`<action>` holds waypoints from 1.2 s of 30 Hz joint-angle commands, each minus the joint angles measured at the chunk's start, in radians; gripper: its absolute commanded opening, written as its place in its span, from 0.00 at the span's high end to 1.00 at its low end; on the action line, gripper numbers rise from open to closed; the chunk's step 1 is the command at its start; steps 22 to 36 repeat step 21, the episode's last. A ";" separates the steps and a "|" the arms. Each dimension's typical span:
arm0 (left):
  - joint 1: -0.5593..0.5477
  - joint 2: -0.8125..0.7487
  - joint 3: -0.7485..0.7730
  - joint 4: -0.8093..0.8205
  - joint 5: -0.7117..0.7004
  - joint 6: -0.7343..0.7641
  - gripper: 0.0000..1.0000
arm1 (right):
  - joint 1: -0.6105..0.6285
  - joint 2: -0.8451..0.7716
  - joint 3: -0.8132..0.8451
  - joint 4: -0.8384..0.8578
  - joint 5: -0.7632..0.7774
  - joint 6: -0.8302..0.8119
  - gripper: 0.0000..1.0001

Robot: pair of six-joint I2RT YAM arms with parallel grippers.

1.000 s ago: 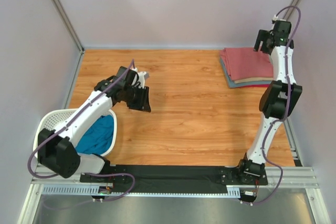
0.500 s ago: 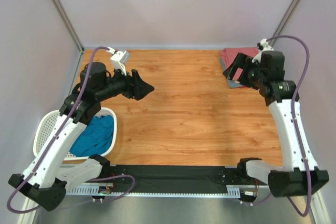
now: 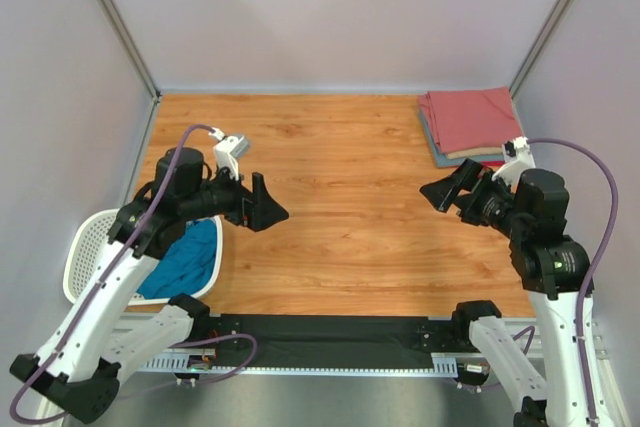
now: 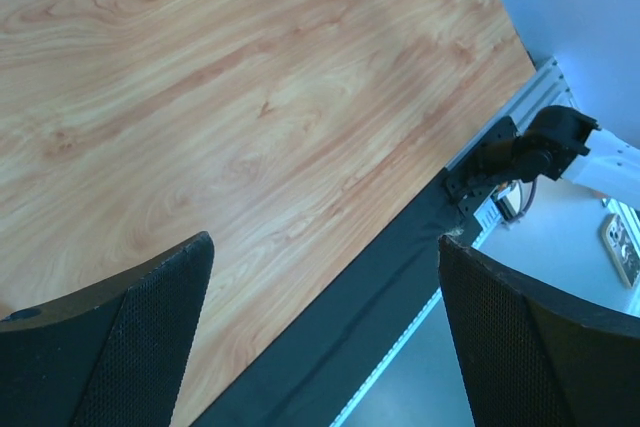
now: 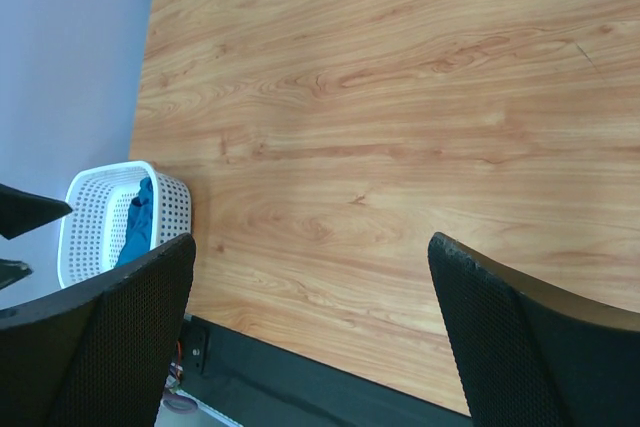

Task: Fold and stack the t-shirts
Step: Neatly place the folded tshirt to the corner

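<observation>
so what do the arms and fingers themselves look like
Left arm and right arm: white links, black joints, a purple cable running along each. Fingers: wide, black, curved plates with finely dotted mesh faces.

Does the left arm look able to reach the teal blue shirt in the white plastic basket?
Probably yes: the teal blue shirt lies uncovered in the white plastic basket beside that arm, and the left pincer is open.
</observation>
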 commanded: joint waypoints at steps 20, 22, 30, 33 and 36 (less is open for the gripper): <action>0.006 -0.225 0.005 0.058 -0.074 -0.031 0.01 | 0.004 -0.062 0.050 -0.027 0.001 -0.025 0.00; 0.006 -0.226 0.004 0.059 -0.075 -0.031 0.01 | 0.002 -0.065 0.048 -0.028 0.009 -0.025 0.00; 0.006 -0.226 0.004 0.059 -0.075 -0.031 0.01 | 0.002 -0.065 0.048 -0.028 0.009 -0.025 0.00; 0.006 -0.226 0.004 0.059 -0.075 -0.031 0.01 | 0.002 -0.065 0.048 -0.028 0.009 -0.025 0.00; 0.006 -0.226 0.004 0.059 -0.075 -0.031 0.01 | 0.002 -0.065 0.048 -0.028 0.009 -0.025 0.00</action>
